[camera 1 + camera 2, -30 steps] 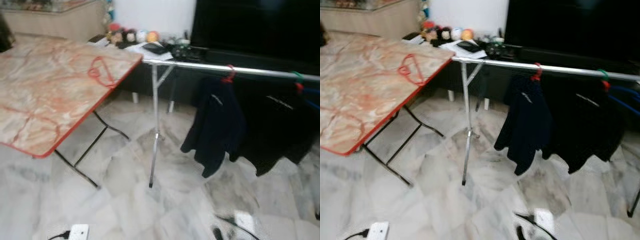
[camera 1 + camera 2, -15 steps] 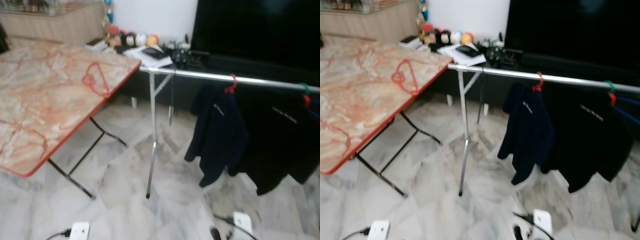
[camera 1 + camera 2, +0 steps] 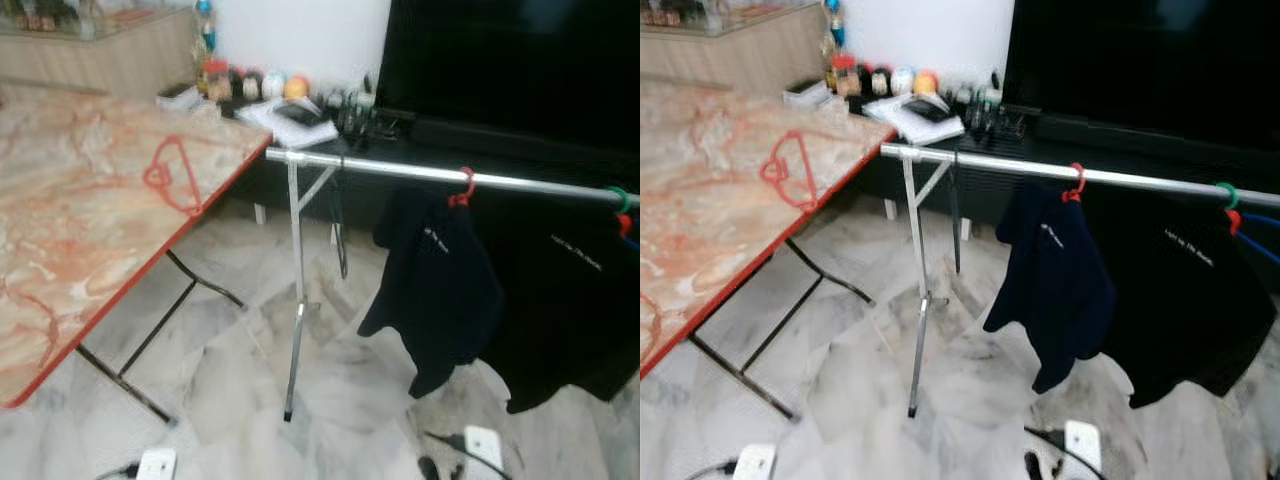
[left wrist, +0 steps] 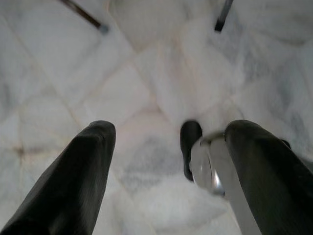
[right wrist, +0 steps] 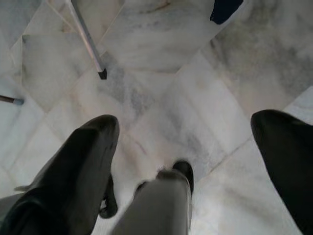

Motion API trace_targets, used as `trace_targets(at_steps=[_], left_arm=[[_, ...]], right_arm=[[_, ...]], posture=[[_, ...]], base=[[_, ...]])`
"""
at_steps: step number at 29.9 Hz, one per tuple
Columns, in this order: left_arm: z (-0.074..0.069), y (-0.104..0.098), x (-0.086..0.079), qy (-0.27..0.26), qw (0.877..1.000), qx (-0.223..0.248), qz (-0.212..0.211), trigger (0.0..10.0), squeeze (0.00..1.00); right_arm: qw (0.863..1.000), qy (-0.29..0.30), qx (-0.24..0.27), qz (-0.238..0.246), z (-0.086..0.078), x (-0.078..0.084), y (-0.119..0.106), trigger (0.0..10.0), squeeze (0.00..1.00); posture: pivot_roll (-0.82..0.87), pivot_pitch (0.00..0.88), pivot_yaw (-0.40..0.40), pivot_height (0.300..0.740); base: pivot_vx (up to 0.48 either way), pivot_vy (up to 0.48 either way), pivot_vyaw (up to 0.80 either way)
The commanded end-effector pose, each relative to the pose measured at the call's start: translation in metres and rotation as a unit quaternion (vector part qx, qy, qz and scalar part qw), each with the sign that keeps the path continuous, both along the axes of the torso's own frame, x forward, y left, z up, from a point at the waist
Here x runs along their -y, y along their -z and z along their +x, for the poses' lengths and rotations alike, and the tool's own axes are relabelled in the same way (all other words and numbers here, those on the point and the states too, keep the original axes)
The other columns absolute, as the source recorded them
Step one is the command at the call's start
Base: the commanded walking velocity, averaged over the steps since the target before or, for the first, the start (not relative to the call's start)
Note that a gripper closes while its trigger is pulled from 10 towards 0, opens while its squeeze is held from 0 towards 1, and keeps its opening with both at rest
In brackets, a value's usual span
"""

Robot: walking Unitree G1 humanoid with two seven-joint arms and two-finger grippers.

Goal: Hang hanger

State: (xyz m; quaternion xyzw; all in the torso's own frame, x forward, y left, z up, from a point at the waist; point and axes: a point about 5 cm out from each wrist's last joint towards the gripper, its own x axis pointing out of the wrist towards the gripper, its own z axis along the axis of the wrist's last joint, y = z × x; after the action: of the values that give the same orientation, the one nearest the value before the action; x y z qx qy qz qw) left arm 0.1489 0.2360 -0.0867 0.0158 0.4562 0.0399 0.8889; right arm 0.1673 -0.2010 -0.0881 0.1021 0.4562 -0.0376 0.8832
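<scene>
Since the red hanger [image 3: 172,178] lies on the table [image 3: 60,250], frame left, nothing's begun (rail [image 3: 400,172] waits, centre). Left gripper [image 4: 166,147] and right gripper [image 5: 183,132] hang wide, empty, over floor.

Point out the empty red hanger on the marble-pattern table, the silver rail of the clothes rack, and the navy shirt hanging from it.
Red wire hanger [image 3: 172,178], left eye view: its triangular body.
Silver metal rail [image 3: 400,171], left eye view: bare middle stretch.
Navy shirt [image 3: 440,290], left eye view: front panel.

dark tops [image 3: 440,290] — marble floor [image 3: 240,380], television [image 3: 510,60]
</scene>
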Motion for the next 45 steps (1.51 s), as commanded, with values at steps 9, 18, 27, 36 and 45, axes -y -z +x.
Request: trace_targets(at_steps=[9, 18, 27, 36, 45], left_arm=[[0.002, 0.001, 0.005, 0.009, 1.000, -0.002, 0.000, 10.0, 0.00], [-0.003, 0.001, -0.002, -0.003, 1.000, -0.003, 0.001, 10.0, 0.00], [-0.007, 0.001, -0.006, -0.004, 1.000, -0.008, 0.006, 10.0, 0.00], [-0.009, 0.002, -0.005, -0.002, 1.000, -0.012, 0.007, 10.0, 0.00], [-0.016, -0.002, -0.029, -0.021, 0.999, -0.021, 0.018, 10.0, 0.00]], right_arm=[[1.000, 0.011, -0.003, -0.007, -0.005, 0.008, 0.001, 10.0, 0.00], [0.999, 0.012, 0.037, -0.015, 0.002, 0.010, -0.004, 10.0, 0.00], [0.995, 0.028, 0.086, -0.030, 0.009, 0.012, -0.011, 10.0, 0.00], [0.954, 0.004, 0.290, -0.076, 0.044, 0.028, -0.059, 10.0, 0.00], [0.919, -0.035, 0.383, -0.083, 0.065, 0.020, -0.094, 10.0, 0.00]], posture=[[-0.01, 0.000, -0.006, 0.740], [-0.01, 0.000, -0.004, 0.740], [-0.03, 0.000, -0.002, 0.740], [-0.05, 0.000, -0.001, 0.740], [-0.05, 0.000, -0.012, 0.740]], base=[[0.257, 0.000, 0.00], [0.000, 0.000, 0.00], [0.000, 0.000, 0.00], [0.000, 0.000, 0.00], [0.000, 0.000, 0.00]])
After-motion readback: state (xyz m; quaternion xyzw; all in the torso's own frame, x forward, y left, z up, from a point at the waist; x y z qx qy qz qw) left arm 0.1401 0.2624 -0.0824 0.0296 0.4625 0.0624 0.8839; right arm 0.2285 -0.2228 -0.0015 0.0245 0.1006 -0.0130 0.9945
